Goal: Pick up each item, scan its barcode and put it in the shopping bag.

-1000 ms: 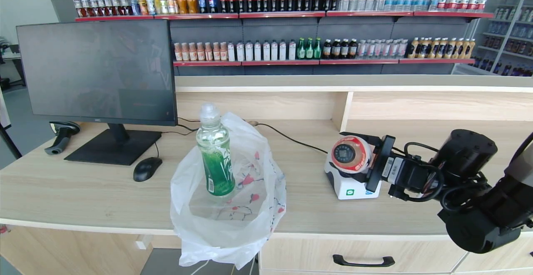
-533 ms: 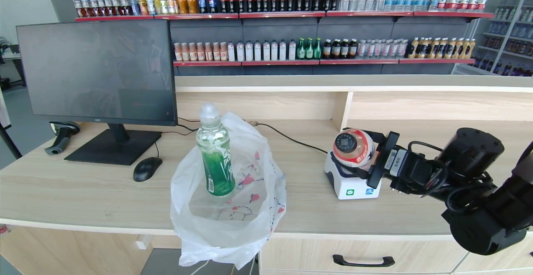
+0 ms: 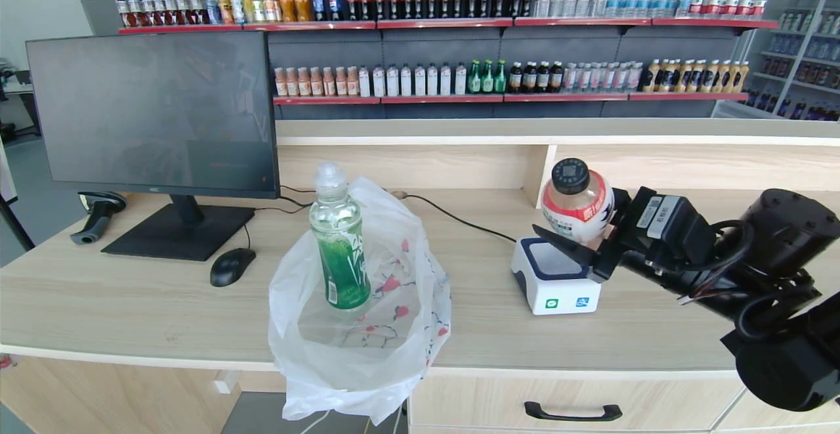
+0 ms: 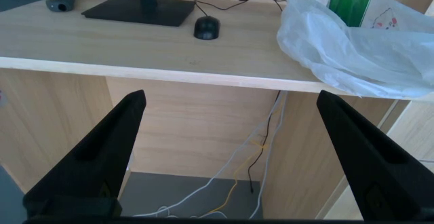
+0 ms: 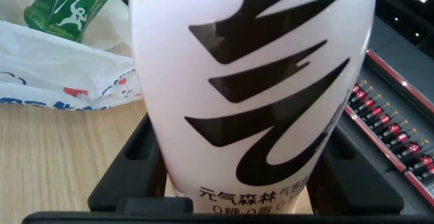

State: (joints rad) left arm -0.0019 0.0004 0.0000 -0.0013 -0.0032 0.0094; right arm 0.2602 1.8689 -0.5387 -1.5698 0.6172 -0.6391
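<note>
My right gripper (image 3: pixel 586 240) is shut on a white bottle (image 3: pixel 577 203) with a red band and a dark cap, held tilted just above and behind the white barcode scanner (image 3: pixel 553 279). The same white bottle (image 5: pixel 251 88) is very close in the right wrist view, between the fingers (image 5: pixel 129 176). A green drink bottle (image 3: pixel 337 245) stands upright inside the white plastic shopping bag (image 3: pixel 367 335), which hangs over the counter's front edge. My left gripper (image 4: pixel 227 156) is open below the counter edge, with the shopping bag (image 4: pixel 359 41) ahead of it.
A monitor (image 3: pixel 154 112) stands at the counter's (image 3: pixel 131 303) left, with a mouse (image 3: pixel 231 266) in front and a handheld scanner (image 3: pixel 97 216) beside it. A cable (image 3: pixel 459 219) runs across the counter. Shelves of drinks (image 3: pixel 459 0) line the back wall. A drawer handle (image 3: pixel 572 412) sits below.
My right gripper has lifted the white bottle up off the scanner's top and turned it from lying sideways toward upright. The bag and green bottle have not moved.
</note>
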